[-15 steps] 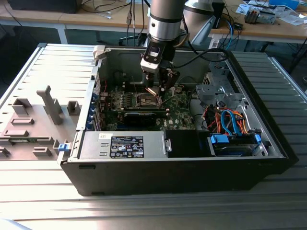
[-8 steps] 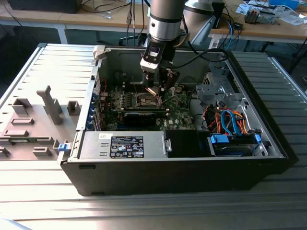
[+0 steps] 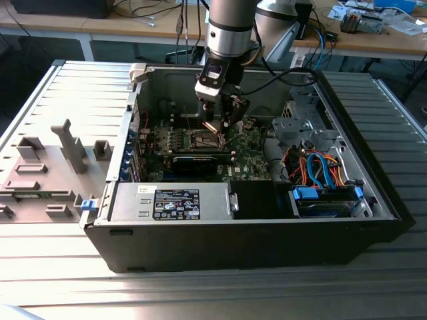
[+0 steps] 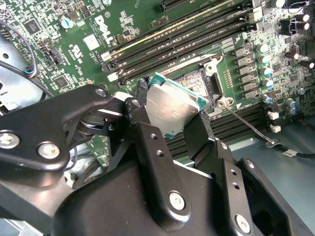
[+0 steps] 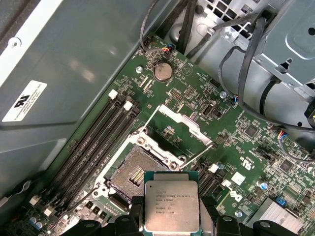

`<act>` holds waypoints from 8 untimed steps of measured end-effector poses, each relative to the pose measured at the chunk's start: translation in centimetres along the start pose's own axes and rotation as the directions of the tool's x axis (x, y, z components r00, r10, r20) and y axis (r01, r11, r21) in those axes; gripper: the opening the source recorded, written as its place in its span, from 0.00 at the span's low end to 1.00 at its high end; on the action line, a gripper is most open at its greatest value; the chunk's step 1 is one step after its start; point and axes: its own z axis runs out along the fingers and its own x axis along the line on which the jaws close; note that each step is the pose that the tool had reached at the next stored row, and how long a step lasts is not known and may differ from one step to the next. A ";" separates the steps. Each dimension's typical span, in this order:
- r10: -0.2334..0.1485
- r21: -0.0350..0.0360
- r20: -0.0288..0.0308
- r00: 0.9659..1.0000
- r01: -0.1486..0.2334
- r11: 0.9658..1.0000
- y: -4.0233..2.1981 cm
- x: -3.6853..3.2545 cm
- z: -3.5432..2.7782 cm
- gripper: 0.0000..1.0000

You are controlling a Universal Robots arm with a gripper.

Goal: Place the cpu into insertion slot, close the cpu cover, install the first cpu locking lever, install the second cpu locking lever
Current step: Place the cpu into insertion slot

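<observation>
Step in hand: placing the cpu; the cover and both levers are not yet closed. The gripper (image 3: 220, 124) hangs inside the open computer case (image 3: 200, 248), low over the green motherboard (image 5: 231, 147). Its two black fingers (image 4: 142, 123) are closed on the cpu (image 5: 171, 206), clamping it by two opposite edges with the printed metal face turned toward the first wrist camera. In the second wrist view the cpu (image 4: 172, 105) shows a dull brushed-metal lid on a thin green-edged substrate, flat and square with slightly rounded corners. It is held clear of the board, just beside the insertion slot (image 5: 135, 174) and not seated. The slot is a dark square well with a fine gold contact field, bounded by a bright stamped-steel rim. The cpu cover (image 5: 187, 124), a thin silver frame with a cut-out middle, stands swung open beyond the slot, leaving the well exposed. A slim wire lever (image 4: 248, 125) lies unlatched beside the socket, which sits next to the long black memory slots (image 5: 93, 142). By judgement, seating calls for squaring the chip's edges with the well and keeping it level during a vertical descent, since the contacts look delicate and the metal rim leaves little margin.
</observation>
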 end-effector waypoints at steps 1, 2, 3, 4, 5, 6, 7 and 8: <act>0.001 0.000 0.000 1.000 -0.001 1.000 0.00 0.00 0.00 0.54; 0.002 0.000 0.000 1.000 -0.002 1.000 0.00 0.00 0.00 0.54; 0.002 0.000 0.000 1.000 -0.002 1.000 0.00 0.00 0.00 0.54; 0.003 0.000 0.000 1.000 -0.003 1.000 0.00 0.00 0.00 0.54; 0.005 0.000 0.000 1.000 -0.005 1.000 0.00 0.00 0.00 0.54; 0.008 0.000 0.000 1.000 -0.008 1.000 0.00 0.00 0.00 0.54; 0.009 0.000 0.000 1.000 -0.009 1.000 0.00 0.00 0.00 0.54; 0.009 0.000 0.000 1.000 -0.009 1.000 0.00 0.00 0.00 0.54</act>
